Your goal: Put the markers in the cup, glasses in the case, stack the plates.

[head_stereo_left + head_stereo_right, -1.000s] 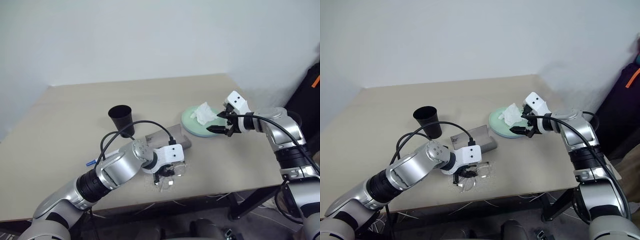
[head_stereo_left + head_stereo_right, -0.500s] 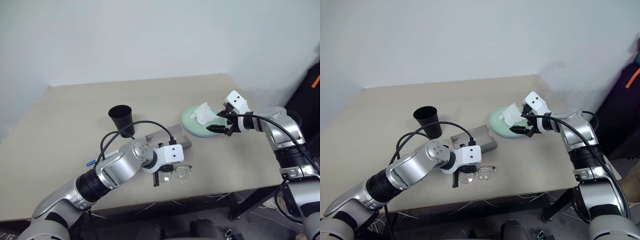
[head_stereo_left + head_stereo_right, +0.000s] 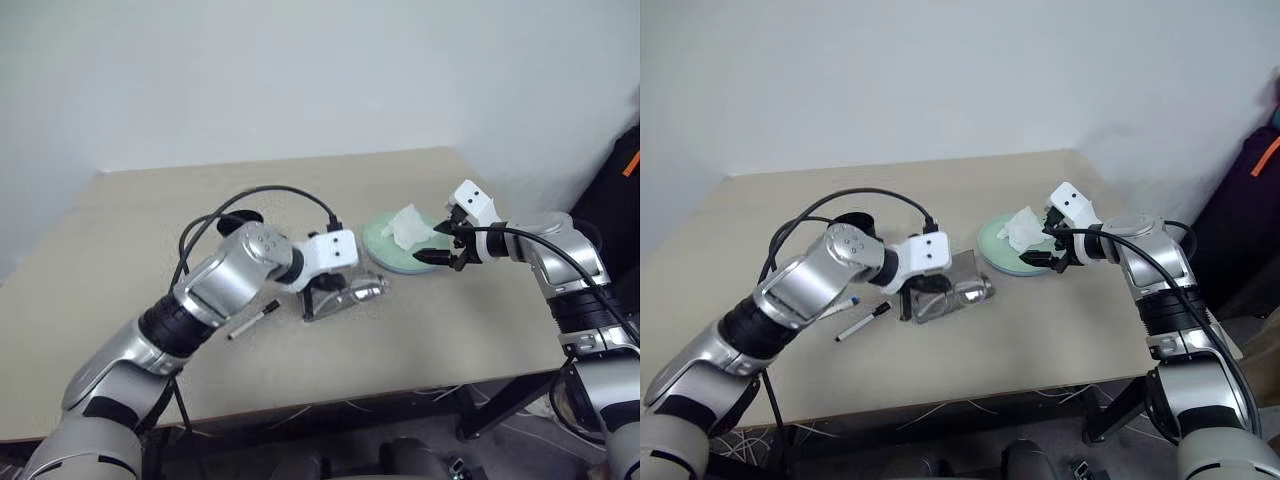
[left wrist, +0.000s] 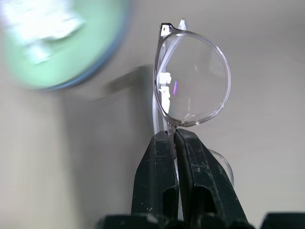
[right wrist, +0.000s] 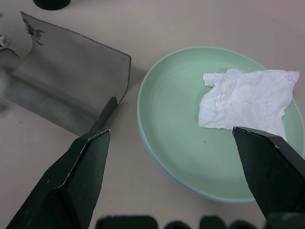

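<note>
Left gripper (image 4: 172, 143) pinches our glasses (image 4: 190, 78) at mid-frame above the grey case (image 3: 940, 285); right gripper (image 5: 176, 171) gapes wide over the pale green plate (image 5: 176, 133) right of centre, tissue (image 5: 245, 102) inside.

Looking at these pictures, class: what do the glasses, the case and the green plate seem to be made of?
The glasses: clear, glossy frame, probably plastic, with see-through lenses catching reflections. The case: grey, opaque sheet, likely matte plastic, thin at its curved edge. The green plate: smooth pale green with a soft sheen, plastic or glazed ceramic; the look leaves that open.
</note>
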